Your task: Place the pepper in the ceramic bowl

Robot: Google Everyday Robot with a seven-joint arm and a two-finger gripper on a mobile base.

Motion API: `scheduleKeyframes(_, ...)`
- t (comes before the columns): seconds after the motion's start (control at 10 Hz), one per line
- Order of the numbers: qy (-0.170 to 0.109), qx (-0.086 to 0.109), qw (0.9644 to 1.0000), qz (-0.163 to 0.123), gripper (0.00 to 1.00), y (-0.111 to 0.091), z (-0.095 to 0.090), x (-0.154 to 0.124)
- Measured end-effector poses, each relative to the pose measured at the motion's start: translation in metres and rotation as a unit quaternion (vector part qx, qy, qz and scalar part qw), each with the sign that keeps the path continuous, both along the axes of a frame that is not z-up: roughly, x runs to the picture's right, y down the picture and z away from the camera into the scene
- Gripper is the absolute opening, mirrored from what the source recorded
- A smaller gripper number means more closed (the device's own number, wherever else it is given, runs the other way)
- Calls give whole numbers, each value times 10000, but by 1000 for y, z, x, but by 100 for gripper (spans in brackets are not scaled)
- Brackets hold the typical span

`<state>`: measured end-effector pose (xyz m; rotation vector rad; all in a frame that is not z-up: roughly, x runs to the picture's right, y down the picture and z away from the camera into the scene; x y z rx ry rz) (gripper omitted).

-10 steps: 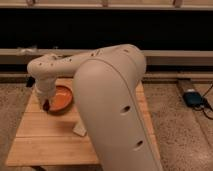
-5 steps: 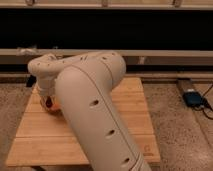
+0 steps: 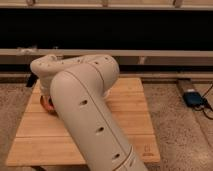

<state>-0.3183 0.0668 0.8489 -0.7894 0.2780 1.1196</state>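
Observation:
My white arm fills the middle of the camera view and reaches left over the wooden table. Only a thin orange-brown sliver of the ceramic bowl shows at the arm's left edge. My gripper is down at that sliver, over the bowl's left side, and the arm covers nearly all of it. The pepper is hidden.
The table stands on a speckled floor. A blue box with a cable lies on the floor at the right. A long dark ledge and wall run behind the table.
The arm's big link has swung left and farther from the camera. It now covers almost all of the bowl, which showed plainly a second ago.

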Motion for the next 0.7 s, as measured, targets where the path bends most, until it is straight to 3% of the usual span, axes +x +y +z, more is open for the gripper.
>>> scheduleKeyframes(0.1,53,24,10000,64,80,-6,3,6)
scheduleKeyframes(0.7,75,25,9999,79,80,-8,4,9)
